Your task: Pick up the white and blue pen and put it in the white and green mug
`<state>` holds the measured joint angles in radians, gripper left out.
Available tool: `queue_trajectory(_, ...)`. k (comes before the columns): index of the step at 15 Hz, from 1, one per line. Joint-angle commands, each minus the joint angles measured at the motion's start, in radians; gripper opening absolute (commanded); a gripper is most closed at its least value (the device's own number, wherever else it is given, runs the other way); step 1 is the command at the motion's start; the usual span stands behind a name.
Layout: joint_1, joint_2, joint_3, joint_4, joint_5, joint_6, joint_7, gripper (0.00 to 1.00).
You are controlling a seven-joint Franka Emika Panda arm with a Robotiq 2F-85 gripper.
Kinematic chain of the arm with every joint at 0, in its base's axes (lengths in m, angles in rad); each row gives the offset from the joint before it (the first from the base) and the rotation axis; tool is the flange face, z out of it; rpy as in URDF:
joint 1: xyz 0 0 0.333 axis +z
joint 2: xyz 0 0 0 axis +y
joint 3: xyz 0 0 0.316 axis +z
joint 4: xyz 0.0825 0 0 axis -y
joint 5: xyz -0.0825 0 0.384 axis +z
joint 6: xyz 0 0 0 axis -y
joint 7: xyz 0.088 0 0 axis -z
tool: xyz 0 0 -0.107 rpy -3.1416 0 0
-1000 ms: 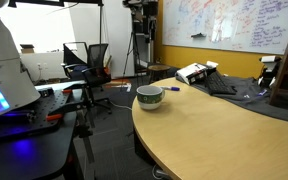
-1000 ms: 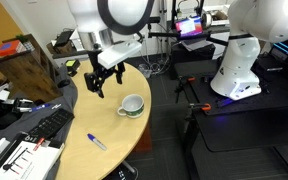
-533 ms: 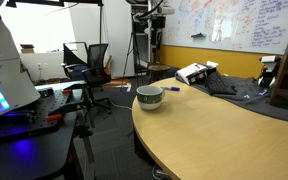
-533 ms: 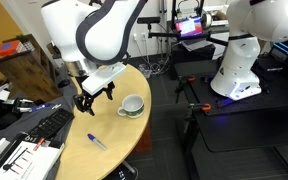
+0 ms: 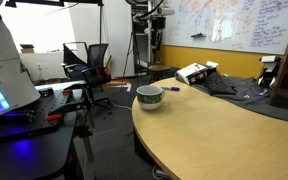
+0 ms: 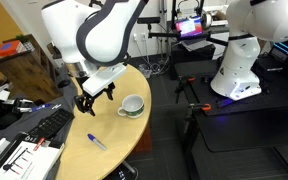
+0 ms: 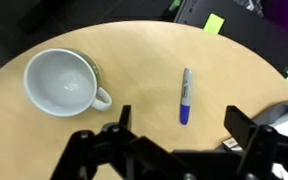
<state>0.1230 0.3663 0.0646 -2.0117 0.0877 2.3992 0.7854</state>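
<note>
Wooden table: pen beside mug, dark clutter beyond.

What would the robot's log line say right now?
gripper open above table | pen lying flat, not held | mug upright, empty | next: grab pen

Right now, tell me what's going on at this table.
The robot arm's gripper hangs open above the wooden table, holding nothing. The white and blue pen lies flat on the table, apart from the white and green mug, which is empty. The pen has not yet been picked up.
</note>
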Motion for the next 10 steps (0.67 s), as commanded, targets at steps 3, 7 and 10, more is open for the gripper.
queue_trajectory(3, 0.076, 0.176, -0.061, 0.098, -0.017, 0.098, 0.005, 1.0)
queue_trajectory(7, 0.107, 0.356, -0.082, 0.234, 0.011, 0.152, -0.009, 1.0)
queue_trajectory(10, 0.119, 0.489, -0.092, 0.379, 0.02, 0.129, -0.014, 1.0)
